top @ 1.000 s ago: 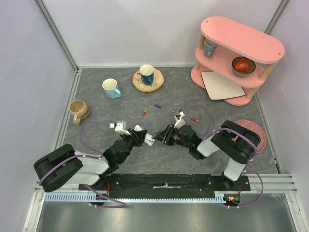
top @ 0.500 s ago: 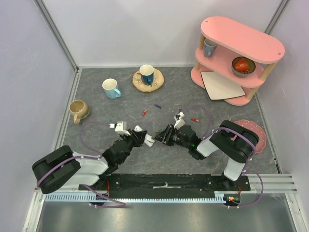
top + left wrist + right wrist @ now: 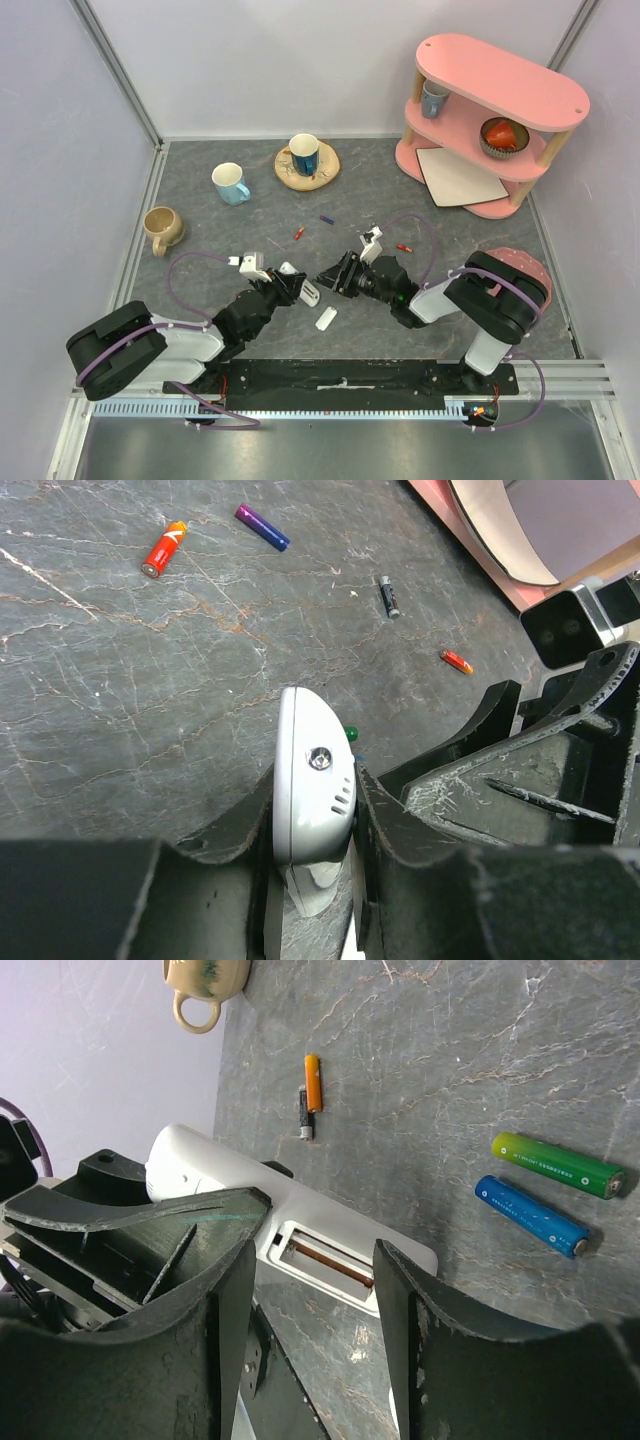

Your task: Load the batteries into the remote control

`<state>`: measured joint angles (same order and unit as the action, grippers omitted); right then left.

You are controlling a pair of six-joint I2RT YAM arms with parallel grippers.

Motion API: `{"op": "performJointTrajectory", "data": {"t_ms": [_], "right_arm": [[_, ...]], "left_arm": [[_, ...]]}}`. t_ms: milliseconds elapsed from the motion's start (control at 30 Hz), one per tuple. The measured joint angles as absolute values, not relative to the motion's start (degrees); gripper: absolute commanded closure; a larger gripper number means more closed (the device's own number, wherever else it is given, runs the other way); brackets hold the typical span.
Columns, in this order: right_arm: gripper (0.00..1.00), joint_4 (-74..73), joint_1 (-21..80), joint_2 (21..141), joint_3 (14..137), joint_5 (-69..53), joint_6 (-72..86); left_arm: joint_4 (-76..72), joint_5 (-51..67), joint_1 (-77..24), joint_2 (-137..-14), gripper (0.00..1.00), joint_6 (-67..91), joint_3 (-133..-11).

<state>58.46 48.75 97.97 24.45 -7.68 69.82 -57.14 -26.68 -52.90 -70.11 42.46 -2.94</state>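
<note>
My left gripper (image 3: 297,288) is shut on the white remote control (image 3: 306,292), held on edge just above the table; in the left wrist view the remote (image 3: 312,770) sits between my fingers (image 3: 240,825). My right gripper (image 3: 336,274) is open, its jaws either side of the remote's open battery bay (image 3: 325,1258). A small white cover (image 3: 326,318) lies on the table below it. A green battery (image 3: 557,1165) and a blue battery (image 3: 532,1215) lie close by. An orange-red battery (image 3: 164,548), a purple one (image 3: 262,526), a dark one (image 3: 388,595) and a small red one (image 3: 456,661) lie farther off.
A beige mug (image 3: 161,228) stands at the left, a white-blue mug (image 3: 230,183) and a blue cup on a wooden coaster (image 3: 306,163) at the back. A pink shelf (image 3: 490,120) fills the back right. A pink plate (image 3: 530,270) lies behind my right arm.
The small white cover has come away from the remote and now lies on the table below it. My right gripper has opened wider. My left gripper still holds the remote.
</note>
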Motion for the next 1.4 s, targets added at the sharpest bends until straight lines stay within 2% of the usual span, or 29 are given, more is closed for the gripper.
{"op": "performJointTrajectory", "data": {"t_ms": [300, 500, 667, 867, 1100, 1200, 1300, 1400], "right_arm": [[0.39, 51.4, 48.7, 92.8, 24.5, -7.0, 66.7], [0.39, 30.6, 48.8, 78.0, 28.3, -4.2, 53.5], [0.39, 15.1, 50.0, 71.9, 33.5, -1.4, 40.8], [0.39, 0.7, 53.8, 73.6, 34.9, 1.7, 31.2], [0.38, -6.3, 61.5, 78.0, 38.5, 6.3, 24.6], [0.33, -7.2, 63.5, 79.4, 41.1, 7.6, 21.9], [0.23, -7.5, 65.1, 81.2, 43.1, 9.4, 20.1], [0.19, -7.7, 66.3, 83.5, 43.8, 10.9, 19.1]], "left_arm": [[-56.4, -27.1, -52.9, -69.7, 0.98, 43.2, -2.9], [-47.9, -30.5, -52.9, -62.2, 0.98, 44.8, -2.9], [-35.0, -32.9, -52.8, -52.0, 0.98, 46.6, -3.9], [-16.2, -31.6, -52.7, -40.4, 0.98, 51.4, -7.1], [1.8, -26.7, -52.7, -23.7, 0.98, 54.8, -7.4], [7.7, -25.1, -52.7, -14.9, 0.98, 55.4, -7.4], [12.1, -24.7, -52.7, -8.4, 0.98, 55.9, -7.4], [16.9, -24.3, -52.7, -3.2, 0.98, 56.4, -7.3]]}}
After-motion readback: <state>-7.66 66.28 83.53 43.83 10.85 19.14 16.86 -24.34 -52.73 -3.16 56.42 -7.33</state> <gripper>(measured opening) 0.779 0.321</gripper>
